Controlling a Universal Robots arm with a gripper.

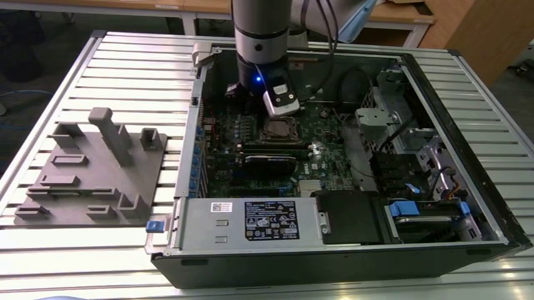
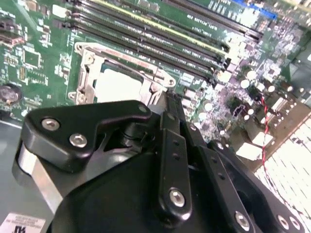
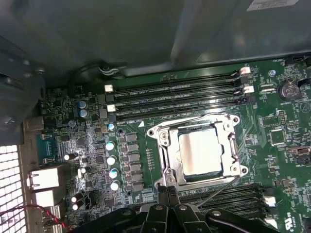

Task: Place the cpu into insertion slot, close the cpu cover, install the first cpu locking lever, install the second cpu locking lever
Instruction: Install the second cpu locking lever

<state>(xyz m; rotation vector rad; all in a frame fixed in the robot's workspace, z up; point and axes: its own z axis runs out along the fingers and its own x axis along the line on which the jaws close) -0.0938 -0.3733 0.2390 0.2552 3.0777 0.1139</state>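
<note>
Exterior view: the gripper (image 1: 269, 107) is seen just above the slot (image 1: 277, 131). Second wrist view: the cpu (image 2: 116, 85) is seated under the cover (image 2: 92, 56), just beyond the fingertips. First wrist view: fingers (image 3: 166, 195) are pressed together at the socket's edge.

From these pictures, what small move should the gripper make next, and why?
Probably a short sideways move toward the lever beside the insertion slot. The cpu already sits inside, the cpu cover lies flat around it, and the gripper hangs at the socket's edge, near a thin wire lever.
</note>
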